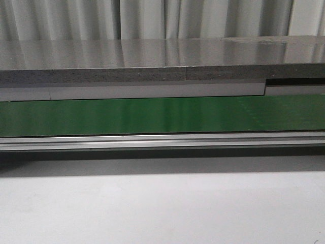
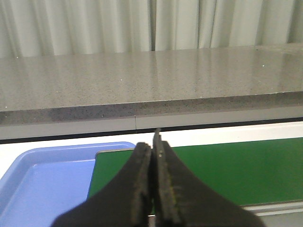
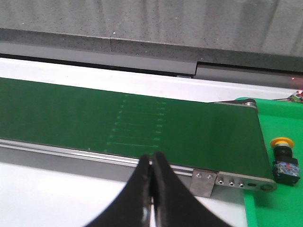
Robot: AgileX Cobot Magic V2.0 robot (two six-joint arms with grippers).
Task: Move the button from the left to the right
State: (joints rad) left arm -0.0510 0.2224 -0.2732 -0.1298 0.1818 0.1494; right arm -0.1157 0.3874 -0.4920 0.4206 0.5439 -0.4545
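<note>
The button (image 3: pixel 284 160) shows only in the right wrist view: a round orange-yellow cap on a black boxy body with small red and blue marks. It lies on a bright green tray (image 3: pixel 277 208) just past the end of the green conveyor belt (image 3: pixel 118 123). My right gripper (image 3: pixel 152 158) is shut and empty, in front of the belt's near rail, well apart from the button. My left gripper (image 2: pixel 152 142) is shut and empty, over the belt's other end (image 2: pixel 227 170) beside a blue tray (image 2: pixel 42 179). Neither gripper shows in the front view.
The front view shows the green belt (image 1: pixel 162 116), its metal rail (image 1: pixel 162 141), a white table surface (image 1: pixel 162 208) in front and a grey counter (image 1: pixel 152 61) with curtains behind. A metal bracket with screws (image 3: pixel 232 180) sits at the belt's end.
</note>
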